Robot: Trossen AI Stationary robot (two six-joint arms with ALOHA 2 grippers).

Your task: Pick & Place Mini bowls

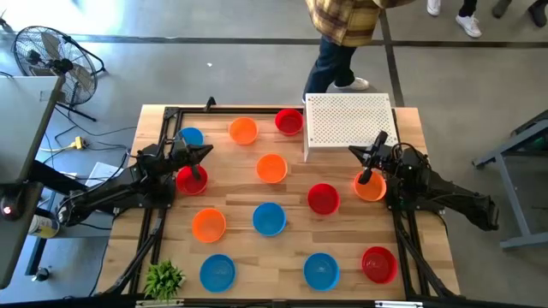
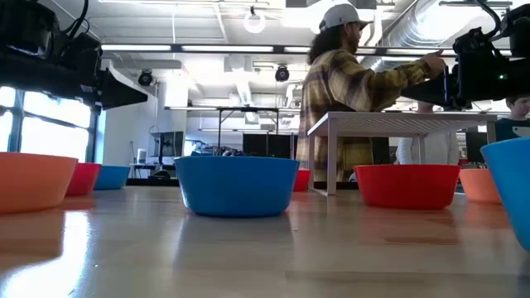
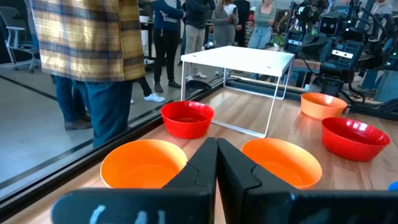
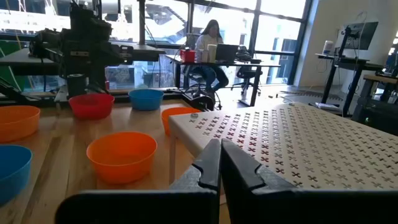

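- Mini bowls (image 1: 269, 219): twelve spread over the wooden surface (image 1: 248, 257), all apart from one another, none stacked, none gathered.
- Colours: four blue, four orange, four red. Back row: blue bowl (image 1: 191, 137), orange bowl (image 1: 243, 130), red bowl (image 1: 288, 121). Front row: two blue and a red one (image 1: 378, 263).
- Progress, my read: nothing placed yet. No bowl is on or visibly in the white perforated box (image 1: 348, 120), and no drop spot shows. The whole pick-and-place job looks left to do.
- Orientation: every bowl sits upright, rim up, mouth open to the ceiling. They're round, so there's no long axis to align; approach from above works at any yaw.
- Left hand (image 1: 205, 152): fingers pressed fully together, holding nothing, above the surface just beside the red bowl (image 1: 192, 179) on the left side. Its wrist view looks past the closed fingers (image 3: 239, 168) at two orange bowls, with a red one beyond.
- Right hand (image 1: 370, 158): also fully closed and empty, poised at the front corner of the perforated box, just behind the orange bowl (image 1: 370, 186) on the right.
- Nearest candidates, as a judgement: red bowl for the left arm, orange bowl for the right. Both hands need to open before any pick.
- A person in a plaid shirt (image 1: 347, 17) stands at the far edge, right behind the box; hands not over the bowls.
- A small green plant (image 1: 163, 278) sits at the front left corner, clear of the bowls.
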